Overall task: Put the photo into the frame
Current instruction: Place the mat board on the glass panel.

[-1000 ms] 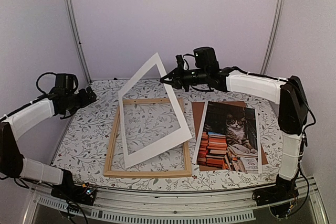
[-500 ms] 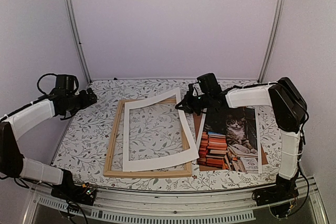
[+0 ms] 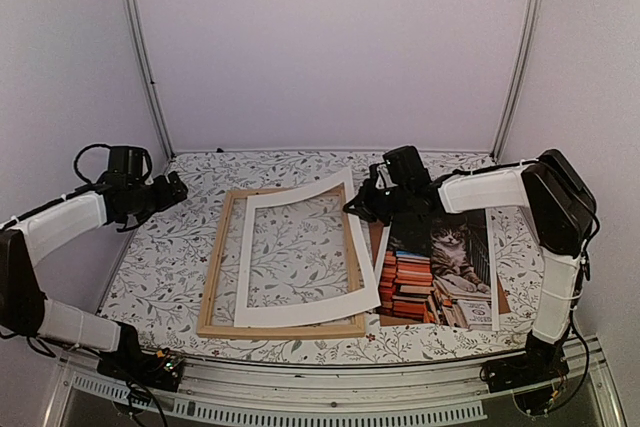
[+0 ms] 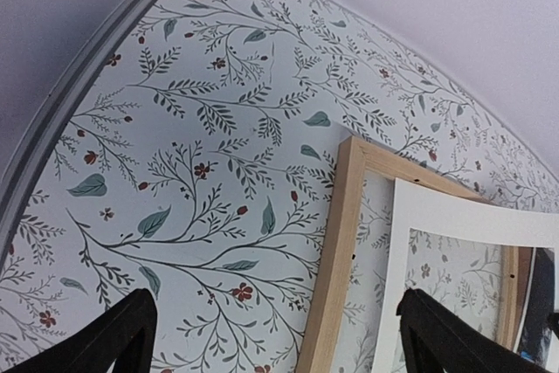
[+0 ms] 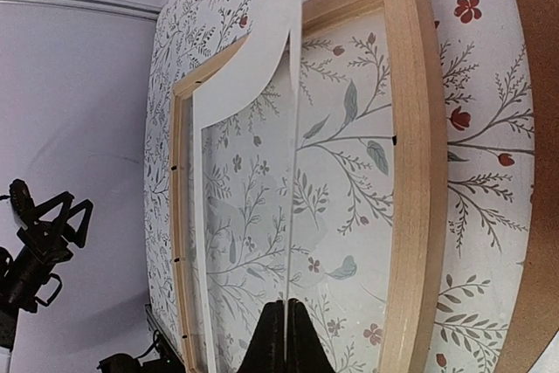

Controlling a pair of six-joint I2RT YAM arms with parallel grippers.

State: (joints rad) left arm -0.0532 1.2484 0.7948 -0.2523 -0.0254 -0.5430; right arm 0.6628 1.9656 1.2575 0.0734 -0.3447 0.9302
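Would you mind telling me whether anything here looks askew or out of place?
Yes: the white mat, pinched by the right gripper, lies skewed over the frame, bowed, its far right corner raised and its near right corner overhanging the frame's right rail.

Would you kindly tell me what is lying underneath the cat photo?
The photo lies on a brown backing board, which shows only as strips past its left and right edges. The rest of the board is covered by the print.
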